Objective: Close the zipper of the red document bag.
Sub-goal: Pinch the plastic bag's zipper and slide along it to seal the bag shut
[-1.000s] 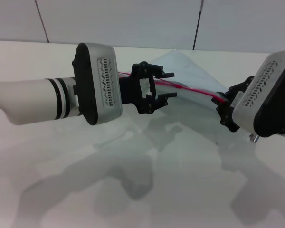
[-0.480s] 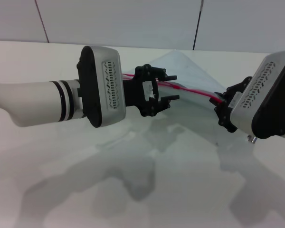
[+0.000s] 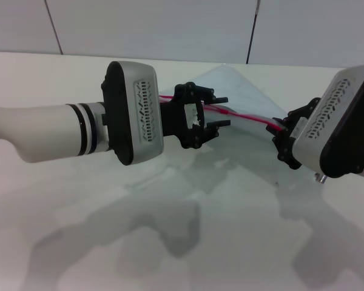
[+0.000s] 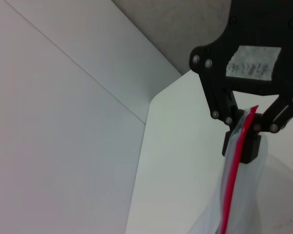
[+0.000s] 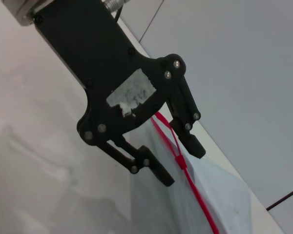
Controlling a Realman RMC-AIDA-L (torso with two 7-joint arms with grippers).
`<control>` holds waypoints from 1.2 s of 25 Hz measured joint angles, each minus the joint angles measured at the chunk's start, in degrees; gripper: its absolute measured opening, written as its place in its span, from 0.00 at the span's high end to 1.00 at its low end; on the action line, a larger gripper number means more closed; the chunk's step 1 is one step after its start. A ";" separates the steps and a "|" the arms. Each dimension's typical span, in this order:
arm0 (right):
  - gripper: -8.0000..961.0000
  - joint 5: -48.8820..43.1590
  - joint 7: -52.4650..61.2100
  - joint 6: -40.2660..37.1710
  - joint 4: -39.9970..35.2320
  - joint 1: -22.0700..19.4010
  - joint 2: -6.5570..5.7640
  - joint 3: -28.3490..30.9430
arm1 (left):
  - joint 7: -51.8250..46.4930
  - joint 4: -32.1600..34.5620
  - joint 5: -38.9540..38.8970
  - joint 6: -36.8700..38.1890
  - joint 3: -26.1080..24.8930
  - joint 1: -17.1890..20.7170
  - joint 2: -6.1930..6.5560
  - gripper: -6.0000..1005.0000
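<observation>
The red document bag (image 3: pixel 242 97) was thin, translucent, glossy plastic, its zipper (image 3: pixel 246 116) a smooth red strip. Both grippers were matt black; the bench (image 3: pixel 60 242) was smooth, faintly glossy white.

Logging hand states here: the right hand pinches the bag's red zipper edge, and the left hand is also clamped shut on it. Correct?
Not quite. The right hand does pinch the zipper of the red document bag, but the left hand is open, fingers apart around the strip, as the right wrist view shows.

A translucent pale bluish plastic pouch (image 3: pixel 242 100) lies on the white table (image 3: pixel 60 230) toward one o'clock, its thin red zipper strip (image 3: pixel 246 117) spanning from the open-fingered black left gripper (image 3: pixel 217 112) to the black right gripper (image 3: pixel 285 136) at three o'clock.
</observation>
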 joint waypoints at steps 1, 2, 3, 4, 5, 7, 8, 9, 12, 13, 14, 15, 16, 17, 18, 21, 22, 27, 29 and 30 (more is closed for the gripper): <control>0.94 0.02 0.00 0.00 0.10 0.05 0.00 0.00 | 0.00 0.00 0.00 0.02 0.00 0.00 -0.02 0.65; 0.94 0.03 0.00 0.00 0.20 0.11 0.00 0.00 | 0.00 0.00 0.00 0.04 -0.01 0.00 -0.03 0.66; 0.94 0.05 0.00 0.00 0.25 0.16 0.00 0.00 | 0.00 0.00 0.00 0.05 -0.03 0.00 -0.06 0.67; 0.94 0.07 0.00 0.00 0.27 0.18 0.00 0.00 | 0.00 0.00 0.00 0.06 -0.05 0.00 -0.08 0.68; 0.94 0.08 0.00 0.00 0.29 0.19 0.00 0.00 | 0.00 0.00 0.00 0.06 -0.05 0.00 -0.08 0.69; 0.94 0.07 0.00 0.00 0.35 0.20 0.00 0.00 | 0.00 0.01 0.00 0.07 -0.07 0.00 -0.07 0.71; 0.94 0.05 0.00 0.00 0.38 0.21 0.00 0.00 | 0.00 0.01 0.00 0.07 -0.08 0.00 -0.06 0.72; 0.94 0.04 0.00 0.00 0.38 0.21 0.00 0.00 | 0.00 0.01 0.00 0.07 -0.09 0.00 -0.04 0.73; 0.94 -0.02 0.00 0.00 0.53 0.25 0.00 0.02 | 0.00 0.01 0.00 0.07 -0.09 0.08 -0.01 0.74; 0.94 -0.03 0.00 0.01 0.62 0.28 0.00 0.04 | 0.00 0.02 0.00 0.07 -0.09 0.13 -0.01 0.74; 0.94 -0.04 0.00 0.02 0.70 0.30 0.00 0.05 | 0.00 0.00 0.00 0.07 -0.09 0.16 0.00 0.74; 0.94 -0.06 0.00 0.04 0.84 0.32 0.00 0.12 | 0.00 -0.01 0.00 0.06 -0.09 0.19 -0.01 0.74; 0.94 -0.09 0.00 0.08 0.98 0.33 0.00 0.18 | 0.00 -0.02 0.00 0.04 -0.09 0.21 -0.03 0.74; 0.94 -0.12 0.00 0.13 1.17 0.33 0.00 0.26 | 0.00 -0.02 0.00 0.00 -0.09 0.23 -0.04 0.74; 0.94 -0.15 0.00 0.18 1.33 0.34 0.00 0.30 | 0.00 -0.03 0.00 -0.07 -0.10 0.27 -0.07 0.74; 0.94 -0.18 0.00 0.29 1.61 0.39 0.00 0.34 | 0.00 -0.05 0.00 -0.21 -0.09 0.33 -0.11 0.75; 0.94 -0.18 0.00 0.31 1.63 0.40 0.00 0.37 | 0.00 -0.04 0.00 -0.30 -0.09 0.39 -0.17 0.75; 0.94 -0.18 0.00 0.36 1.75 0.51 -0.06 0.49 | 0.00 0.00 0.00 -0.36 -0.09 0.44 -0.18 0.75; 0.94 -0.17 0.00 0.36 1.75 0.55 -0.07 0.51 | 0.00 0.00 0.00 -0.37 -0.09 0.44 -0.21 0.76; 0.94 -0.17 0.00 0.36 1.75 0.57 -0.08 0.51 | 0.00 0.01 0.00 -0.36 -0.09 0.44 -0.21 0.76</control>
